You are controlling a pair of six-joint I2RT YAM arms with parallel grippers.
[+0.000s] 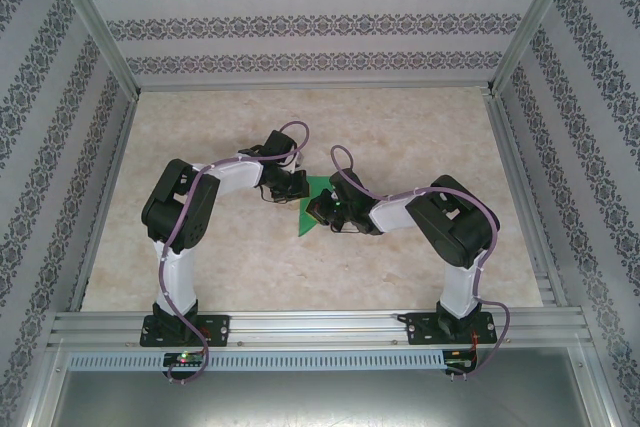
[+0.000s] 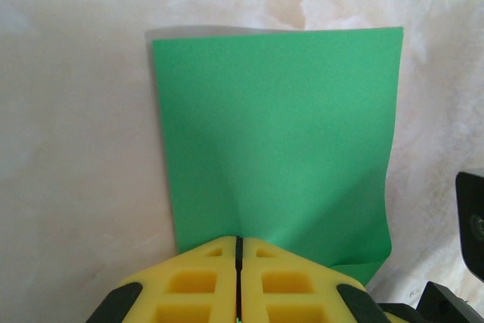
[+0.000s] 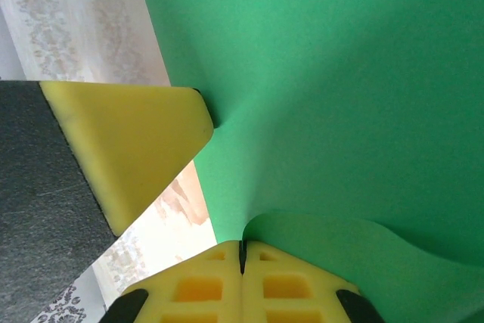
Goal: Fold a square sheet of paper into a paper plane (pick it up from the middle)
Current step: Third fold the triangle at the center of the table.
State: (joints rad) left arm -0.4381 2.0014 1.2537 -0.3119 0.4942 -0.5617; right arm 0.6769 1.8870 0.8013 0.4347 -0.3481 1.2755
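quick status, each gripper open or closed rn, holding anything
left gripper: fingers closed, pinching an edge of the green sheet of paper
right gripper: fingers closed, pinching the same sheet

You've got a plain bright green square sheet of paper (image 2: pixel 276 141), no markings. The table (image 1: pixel 430 137) is creamy beige with a marbled look. The left gripper (image 2: pixel 239 241) and right gripper (image 3: pixel 243 246) both have yellow pads with black trim. The arms (image 1: pixel 178 277) are black and white with purple cables (image 1: pixel 334 154), and the walls (image 1: pixel 300 22) are white with grey-purple floral stripes.
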